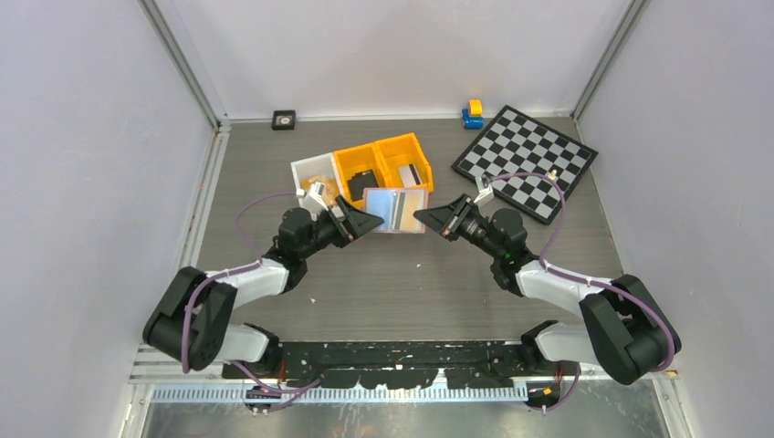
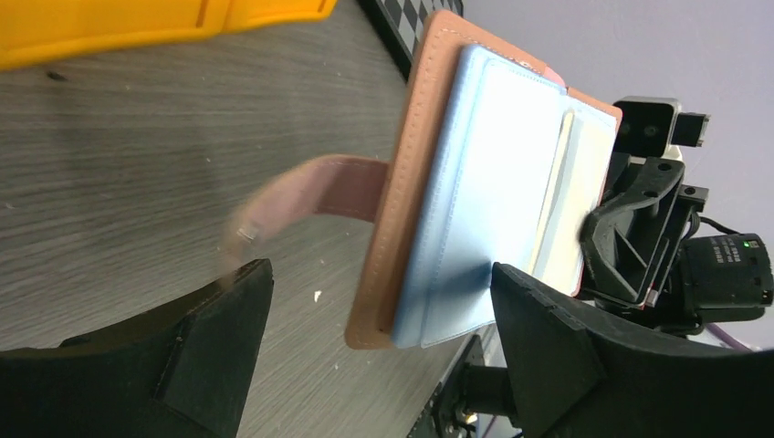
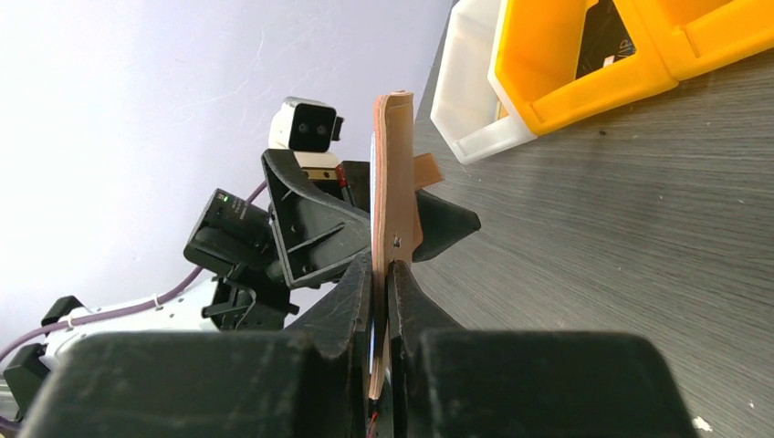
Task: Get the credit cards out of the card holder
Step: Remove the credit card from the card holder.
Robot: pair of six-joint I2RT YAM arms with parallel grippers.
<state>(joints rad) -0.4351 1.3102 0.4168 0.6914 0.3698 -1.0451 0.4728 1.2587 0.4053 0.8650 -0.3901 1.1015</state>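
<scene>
The card holder (image 1: 395,210) hangs open above the table between my two grippers. In the left wrist view it shows a tan cover (image 2: 411,182), a pale blue inner pocket and a blurred snap tab (image 2: 301,196). A pale credit card (image 2: 589,169) sits tucked in the pocket; from above it shows a dark stripe (image 1: 399,208). My right gripper (image 3: 383,274) is shut on the holder's edge (image 3: 392,182). My left gripper (image 2: 381,274) is open wide, with the holder's lower corner between its fingers (image 2: 548,347).
Two orange bins (image 1: 383,164) and a white bin (image 1: 308,173) stand just behind the holder, one with a chunky black item (image 1: 362,182). A chessboard (image 1: 525,160) lies back right. A blue-yellow block (image 1: 473,113) and a small black square (image 1: 284,119) sit by the back wall.
</scene>
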